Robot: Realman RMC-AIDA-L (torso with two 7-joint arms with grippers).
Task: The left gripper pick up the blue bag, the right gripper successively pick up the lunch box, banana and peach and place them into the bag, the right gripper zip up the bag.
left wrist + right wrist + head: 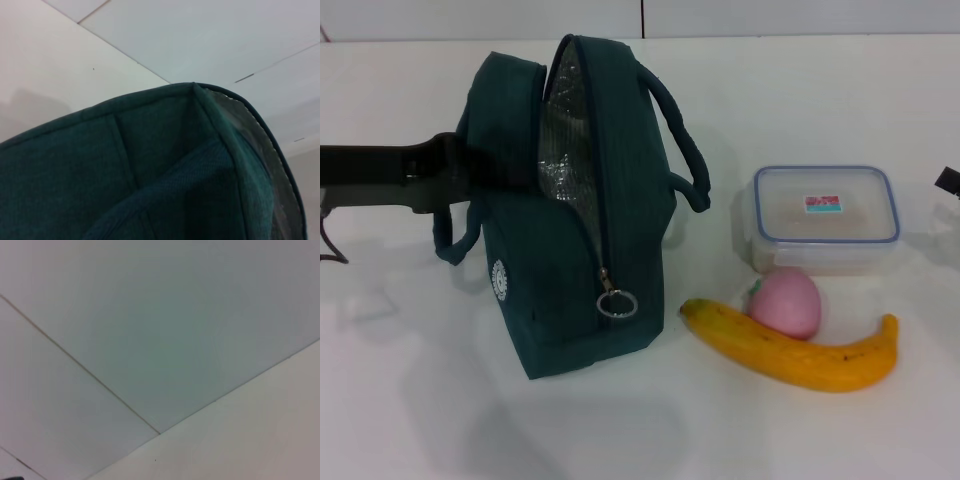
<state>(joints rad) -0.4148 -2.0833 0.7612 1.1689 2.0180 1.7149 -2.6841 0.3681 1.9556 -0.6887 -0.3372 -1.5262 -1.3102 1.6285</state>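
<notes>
Left hand (470, 175) at dark teal fabric bag (585, 220), grip state unclear | right hand (948, 180) at edge, unclear | tip: hold the mouth wide for clear blue-rimmed lunch box (826, 215)

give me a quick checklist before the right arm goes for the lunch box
1. Blue bag unzipped, foil lining showing: ok.
2. Left tool at the bag's side by the handle: ok; whether it grips the bag: cannot tell.
3. Lunch box lid on, nothing on top of it: ok.
4. Peach sits just in front of the box, leaning on the banana; approach from above: ok.
5. Right tool only just in view at the table's right edge; fingers: cannot tell.
6. Opening wide enough for the box: cannot tell.
</notes>
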